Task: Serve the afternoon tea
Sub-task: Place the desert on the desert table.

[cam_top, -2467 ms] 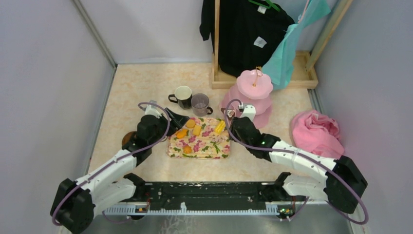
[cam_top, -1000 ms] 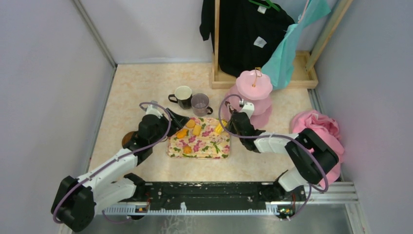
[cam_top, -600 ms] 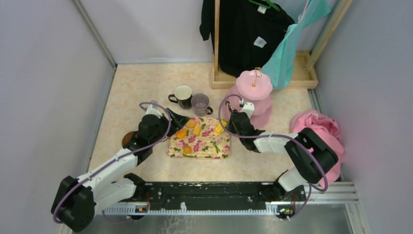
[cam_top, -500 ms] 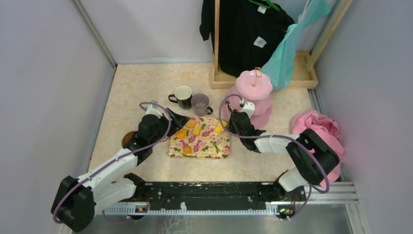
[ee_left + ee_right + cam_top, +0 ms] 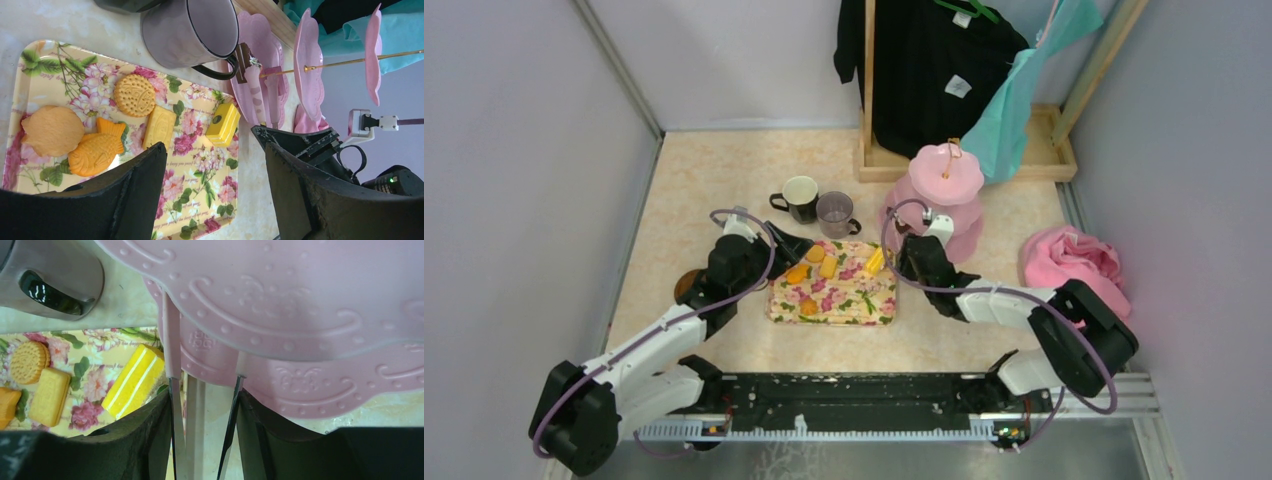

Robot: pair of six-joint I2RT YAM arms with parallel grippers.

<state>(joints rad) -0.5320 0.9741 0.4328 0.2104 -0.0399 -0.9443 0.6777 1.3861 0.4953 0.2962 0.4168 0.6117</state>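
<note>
Five snacks [image 5: 134, 95] on the flower-patterned tray [image 5: 864, 300]: a round biscuit, a tan bar, an orange fish shape and a round orange piece sit toward its left half. The yellow block [image 5: 132, 380] lies apart at the right edge, tilted.

The pink three-tier stand [image 5: 946, 170] stands just right of the tray's far corner. A brown piece of cake shows on its lower tier from above. The black mug [image 5: 800, 195] and smoky mug [image 5: 835, 212] sit side by side just beyond the tray, the smoky one nearer it. One brown coaster [image 5: 686, 284] peeks out left of your left arm, and you can't tell if there's a second.

Your right gripper [image 5: 204, 405] is part open around pink tongs [image 5: 171, 355]. Their arms are spread and point at the stand's lower tier, just beside the yellow block, with nothing between the tips.

Your left gripper [image 5: 212, 142] is released, jaws wide, and hovers over the tray's left side.

A pink cloth [image 5: 1069, 265] lies far right, and a rack of clothes [image 5: 929, 70] stands behind.
</note>
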